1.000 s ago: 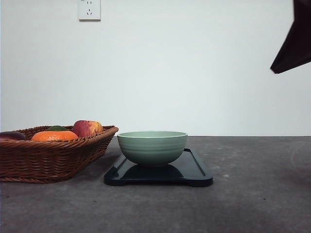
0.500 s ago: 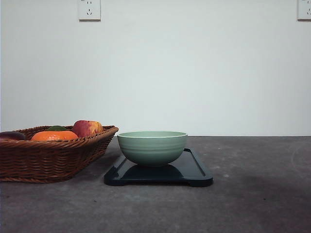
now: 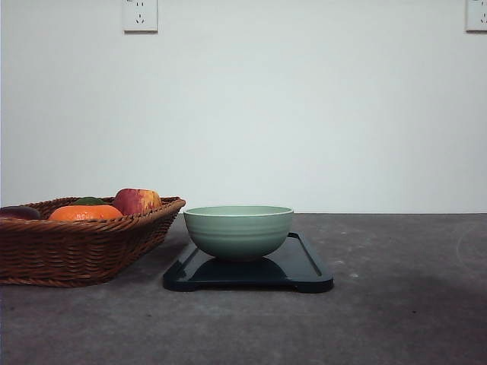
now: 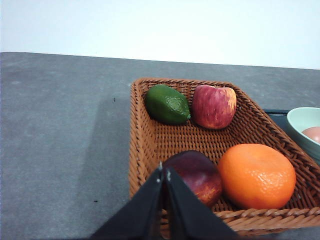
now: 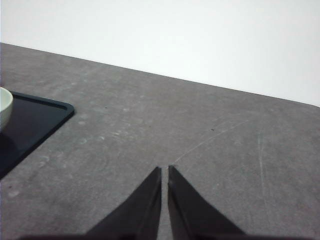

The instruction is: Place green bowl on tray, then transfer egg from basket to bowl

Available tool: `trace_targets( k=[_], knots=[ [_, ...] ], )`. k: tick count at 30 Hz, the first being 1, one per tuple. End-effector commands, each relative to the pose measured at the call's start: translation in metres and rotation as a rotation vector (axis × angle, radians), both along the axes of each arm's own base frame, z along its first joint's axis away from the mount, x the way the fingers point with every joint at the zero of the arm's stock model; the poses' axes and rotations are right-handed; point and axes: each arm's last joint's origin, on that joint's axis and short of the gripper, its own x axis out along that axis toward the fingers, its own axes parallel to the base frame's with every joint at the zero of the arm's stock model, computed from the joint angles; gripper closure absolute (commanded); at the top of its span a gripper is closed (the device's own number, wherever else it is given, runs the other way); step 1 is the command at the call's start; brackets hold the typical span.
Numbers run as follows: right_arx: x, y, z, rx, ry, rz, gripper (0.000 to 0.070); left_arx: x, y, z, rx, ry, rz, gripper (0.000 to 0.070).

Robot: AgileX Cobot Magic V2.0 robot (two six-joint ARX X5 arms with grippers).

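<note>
Front view: the bowl (image 3: 238,231) sits on the tray (image 3: 304,268), just right of the basket (image 3: 84,247). From the left wrist, an egg (image 4: 313,134) lies inside the bowl; the left gripper (image 4: 164,176), jaws pressed together and empty, hangs in front of the basket. The right gripper (image 5: 164,172), jaws likewise together, hangs above the table (image 5: 210,145).
</note>
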Motion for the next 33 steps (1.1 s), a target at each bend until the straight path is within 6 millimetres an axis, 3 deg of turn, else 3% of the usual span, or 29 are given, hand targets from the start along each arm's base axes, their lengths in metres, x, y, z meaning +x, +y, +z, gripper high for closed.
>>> trace_targets(
  k=[1, 33],
  knots=[
    [0.0003, 0.0001, -0.0009, 0.024, 0.001, 0.0, 0.0684, 0.0011, 0.0001, -0.0052, 0.002, 0.007, 0.0, 0.07],
    [0.0004, 0.0001, 0.001, 0.026, -0.018, 0.0, 0.0684, 0.0011, 0.0001, -0.0053, 0.002, 0.007, 0.001, 0.07]
  ],
)
